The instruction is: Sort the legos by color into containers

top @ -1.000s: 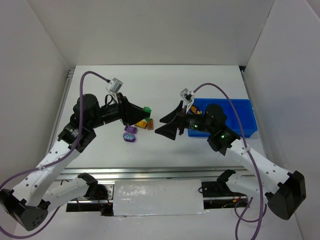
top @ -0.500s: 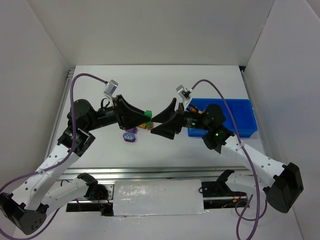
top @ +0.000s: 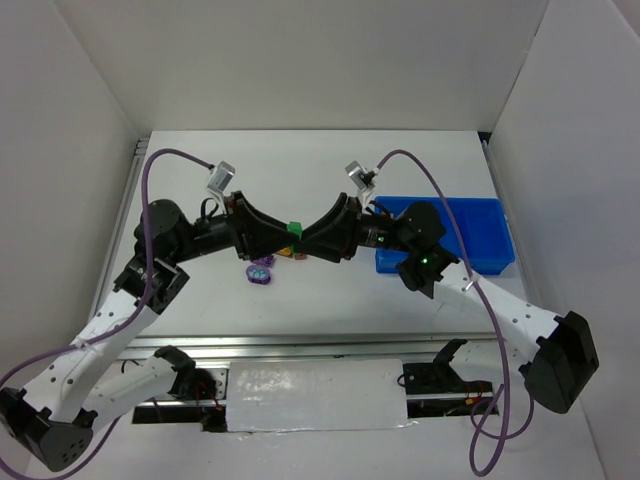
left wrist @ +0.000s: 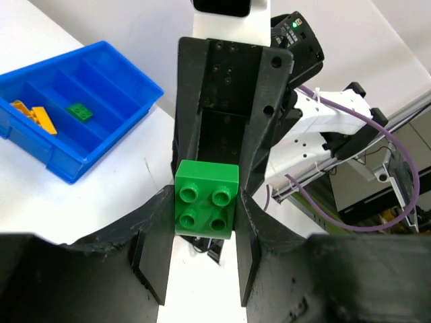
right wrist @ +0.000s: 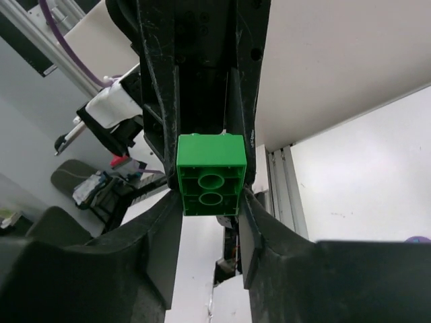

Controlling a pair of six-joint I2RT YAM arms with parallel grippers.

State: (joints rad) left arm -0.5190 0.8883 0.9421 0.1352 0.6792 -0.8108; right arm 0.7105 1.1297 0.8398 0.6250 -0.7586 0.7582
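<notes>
Above the middle of the table, the left gripper and right gripper meet tip to tip around one green lego, held clear of the surface. The left claw is clenched on its two sides. The right claw's fingers lie close against the same sides, but I cannot tell whether they press. The brick's four studs point toward the left wrist and its hollow underside toward the right wrist. The studded face is square, two by two, so no long axis shows.

One blue tray lies on the right side of the table. One compartment holds one small green lego, and the next holds the yellow legos, seemingly two, touching. Below the left gripper, two purple legos rest on the table, with one orange lego just beside them, partly hidden
</notes>
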